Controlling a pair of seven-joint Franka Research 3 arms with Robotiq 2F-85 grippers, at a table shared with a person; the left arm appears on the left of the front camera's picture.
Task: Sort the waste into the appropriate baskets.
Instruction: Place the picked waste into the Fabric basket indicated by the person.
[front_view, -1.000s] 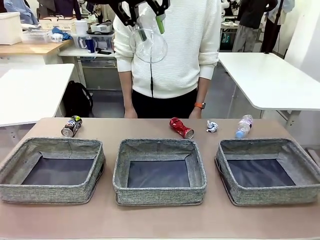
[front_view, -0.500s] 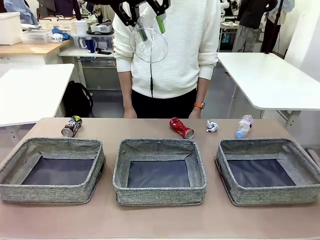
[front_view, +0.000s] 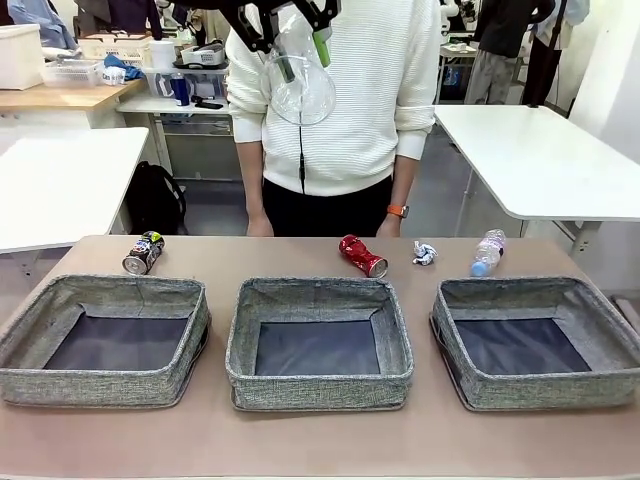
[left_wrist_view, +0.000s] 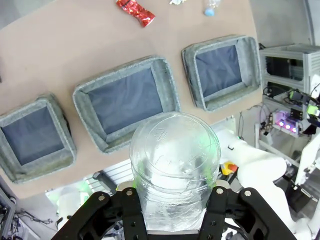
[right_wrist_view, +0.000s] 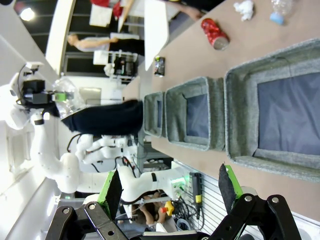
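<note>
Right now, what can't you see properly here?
Front view: the left tool loses its upper part to the top edge.
Left wrist view: the clear plastic cup has its lower end hidden by that tool.
Left wrist view: the small clear bottle is mostly cut off by the top edge.
Front view: print on the dark printed can is too small to read.
Front view: the crumpled paper wad is too small to show detail.

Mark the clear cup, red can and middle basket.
clear cup (left_wrist_view: 175, 165): left wrist view, side wall.
red can (front_view: 362, 255): front view, crushed waist.
middle basket (front_view: 318, 385): front view, near wall.
</note>
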